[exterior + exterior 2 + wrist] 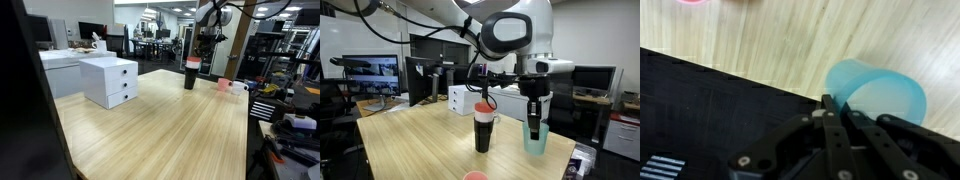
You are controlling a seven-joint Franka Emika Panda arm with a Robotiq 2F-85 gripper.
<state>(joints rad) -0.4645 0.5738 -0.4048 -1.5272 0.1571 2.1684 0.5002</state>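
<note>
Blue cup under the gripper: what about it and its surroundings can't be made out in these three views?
- blue cup: its near rim is hidden by the gripper in the wrist view.
- In an exterior view the cup is too small and far to find near the black tumbler.
- pink object: cut off by the bottom edge in an exterior view; what it is cannot be told.

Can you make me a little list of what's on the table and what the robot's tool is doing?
Tool: shut on the rim of the light blue see-through plastic cup
Cup: upright, near the table's edge
Beside it: black tumbler with a red lid, not touching the cup
Surface: light wooden table
Further off: white drawer cabinet
</note>
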